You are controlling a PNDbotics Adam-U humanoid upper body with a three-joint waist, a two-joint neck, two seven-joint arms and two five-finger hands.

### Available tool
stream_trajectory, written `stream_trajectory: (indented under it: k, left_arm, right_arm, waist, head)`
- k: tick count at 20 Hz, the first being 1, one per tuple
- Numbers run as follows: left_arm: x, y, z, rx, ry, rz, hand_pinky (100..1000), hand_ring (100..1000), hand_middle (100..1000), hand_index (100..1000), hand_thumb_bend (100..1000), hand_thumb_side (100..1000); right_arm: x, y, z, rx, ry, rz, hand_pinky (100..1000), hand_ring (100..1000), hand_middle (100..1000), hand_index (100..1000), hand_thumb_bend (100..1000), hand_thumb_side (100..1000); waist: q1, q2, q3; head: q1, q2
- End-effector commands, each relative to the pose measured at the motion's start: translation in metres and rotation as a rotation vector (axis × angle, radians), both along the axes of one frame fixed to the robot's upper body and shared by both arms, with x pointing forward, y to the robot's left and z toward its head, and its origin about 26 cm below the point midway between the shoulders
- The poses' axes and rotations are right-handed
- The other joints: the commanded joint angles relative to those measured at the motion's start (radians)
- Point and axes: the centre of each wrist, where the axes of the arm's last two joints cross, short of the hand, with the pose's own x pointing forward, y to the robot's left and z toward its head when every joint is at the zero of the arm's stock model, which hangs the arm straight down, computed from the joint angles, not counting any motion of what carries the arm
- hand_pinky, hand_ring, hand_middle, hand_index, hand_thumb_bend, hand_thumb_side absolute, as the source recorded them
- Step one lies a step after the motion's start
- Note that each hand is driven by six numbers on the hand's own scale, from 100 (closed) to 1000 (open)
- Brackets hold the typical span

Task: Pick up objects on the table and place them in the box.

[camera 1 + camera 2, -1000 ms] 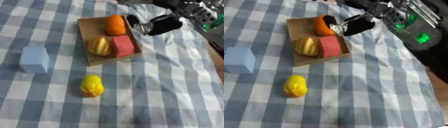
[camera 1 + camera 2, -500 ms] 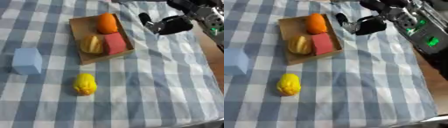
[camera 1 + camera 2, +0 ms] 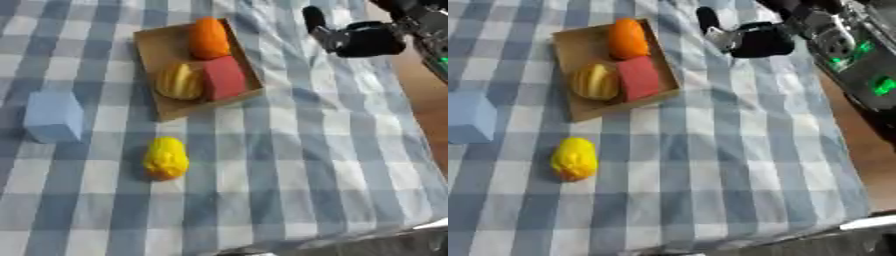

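- Pulling back from the box (image 3: 157, 47) toward two o'clock, my right hand (image 3: 363, 40) was empty, fingers relaxed apart.
- Yellow fruit (image 3: 165, 158) and blue block (image 3: 54, 116) lay on the desk (image 3: 297, 165).

A shallow brown box (image 3: 154, 55) lies askew on the checked cloth. Inside it, an orange fruit (image 3: 209, 38) sits at the far end, with a red block (image 3: 226, 78) nearer and a yellowish ribbed bread roll touching the block's left side. Outside the box, a yellow fruit (image 3: 165, 158) lies on the cloth nearer the camera, and a pale blue cube (image 3: 54, 116) stands well to its left.
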Motion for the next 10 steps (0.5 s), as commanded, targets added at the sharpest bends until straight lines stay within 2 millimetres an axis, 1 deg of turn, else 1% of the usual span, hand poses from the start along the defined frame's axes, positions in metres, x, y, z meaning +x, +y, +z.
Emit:
stream_trajectory:
  k: [1, 2, 3, 4, 5, 6, 7, 10]
  left_arm:
    - [0.0, 0.0, 0.019, 0.192, 0.115, 0.02, 902, 808, 794, 917, 460, 457]
    - [0.0, -0.001, 0.022, 0.244, 0.164, 0.021, 908, 815, 799, 924, 492, 488]
    - [0.0, -0.001, 0.023, 0.294, 0.216, 0.02, 912, 817, 803, 928, 520, 518]
    - [0.0, -0.001, 0.025, 0.342, 0.269, 0.018, 917, 829, 811, 935, 548, 542]
    - [0.0, -0.001, 0.027, 0.386, 0.321, 0.017, 926, 840, 818, 941, 569, 554]
    - [0.0, -0.002, 0.03, 0.419, 0.364, 0.014, 936, 854, 823, 945, 574, 556]
    - [0.0, -0.003, 0.033, 0.439, 0.394, 0.01, 936, 855, 826, 946, 575, 557]
    - [0.001, -0.004, 0.039, 0.454, 0.429, 0.004, 936, 855, 826, 946, 575, 557]
  right_arm:
    - [-0.004, -0.001, 0.009, -0.003, -0.04, -0.008, 742, 728, 779, 845, 100, 226]
    - [-0.004, -0.001, 0.009, 0.0, -0.04, -0.011, 742, 726, 778, 845, 100, 230]
    - [-0.004, -0.002, 0.008, 0.002, -0.04, -0.015, 741, 724, 777, 845, 100, 209]
    - [-0.004, -0.002, 0.008, 0.003, -0.04, -0.021, 740, 722, 775, 844, 100, 234]
    - [-0.005, -0.003, 0.007, 0.003, -0.039, -0.028, 740, 721, 774, 844, 100, 236]
    - [-0.005, -0.004, 0.007, 0.002, -0.037, -0.034, 739, 720, 773, 844, 100, 229]
    - [-0.005, -0.004, 0.007, 0.001, -0.036, -0.039, 739, 720, 774, 844, 100, 241]
    - [-0.005, -0.005, 0.006, 0.0, -0.036, -0.044, 739, 720, 774, 844, 100, 241]
  waist:
    - [0.009, -0.022, 0.001]
    - [0.012, -0.021, 0.002]
    - [0.014, -0.021, 0.004]
    - [0.018, -0.02, 0.007]
    - [0.023, -0.019, 0.011]
    - [0.027, -0.019, 0.015]
    - [0.031, -0.018, 0.018]
    - [0.033, -0.018, 0.022]
  head:
    - [0.011, 0.006]
    - [0.009, 0.006]
    - [0.005, 0.006]
    - [0.0, 0.006]
    - [-0.008, 0.006]
    - [-0.014, 0.006]
    - [-0.019, 0.006]
    - [-0.024, 0.006]
